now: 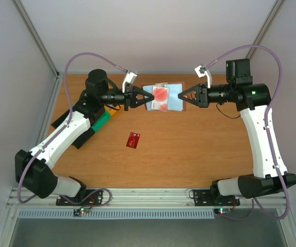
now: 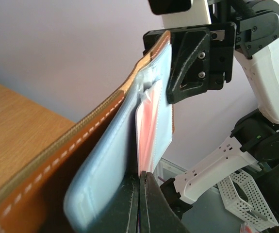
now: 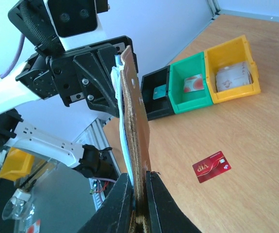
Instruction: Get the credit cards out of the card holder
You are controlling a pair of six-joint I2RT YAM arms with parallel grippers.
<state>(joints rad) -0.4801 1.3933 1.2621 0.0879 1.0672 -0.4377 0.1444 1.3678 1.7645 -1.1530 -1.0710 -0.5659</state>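
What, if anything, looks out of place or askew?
One red credit card lies loose and tilted on the table, away from the bins. The card holder hangs open in the air, pinched by right gripper, while left gripper pinches a card in it. No damage visible.

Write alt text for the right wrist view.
The right gripper pinches the brown card holder, held edge-on above the table, and the left gripper pinches a card in it. A red credit card lies on the table; black, green and yellow bins stand beyond.
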